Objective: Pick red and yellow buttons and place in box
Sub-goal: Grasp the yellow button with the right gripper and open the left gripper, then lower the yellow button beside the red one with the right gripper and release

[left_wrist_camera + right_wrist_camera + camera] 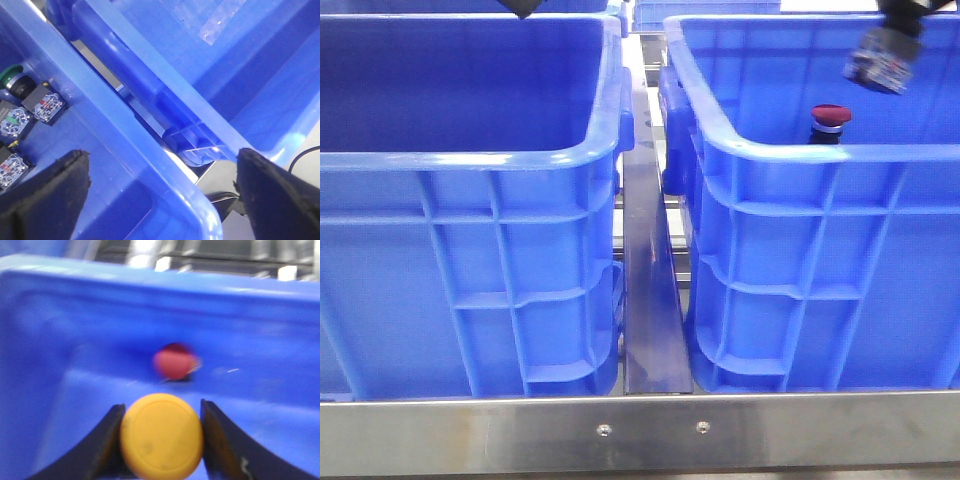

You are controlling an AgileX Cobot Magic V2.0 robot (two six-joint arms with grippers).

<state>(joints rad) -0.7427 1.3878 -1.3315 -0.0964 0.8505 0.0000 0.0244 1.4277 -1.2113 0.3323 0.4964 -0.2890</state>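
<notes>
Front view: two blue crates sat side by side, left crate point(470, 230) and right crate point(820, 260), w/ a metal rail point(650, 290) running btwn them. Red button point(829, 122) stood upright inside the right crate, upper right of frame, cap just above the near rim.

Right gripper point(161, 440) was pinching the yellow button point(161, 436): one finger pressed on each side of the cap, lower center of the right wrist frame. Red button point(172, 361) showed just above it in that frame, blurred, against the crate's inner wall, apart from the gripper. In the front view only the yellow button's grey contact block point(880, 58) showed, hanging at the top right over the right crate, above and right of the red button.

Left gripper point(165, 200) was spread wide, nothing btwn its fingers, over the crate rims. At left edge of the left wrist frame, a green button point(11, 76) and several contact blocks point(45, 105) lay on a crate floor.
</notes>
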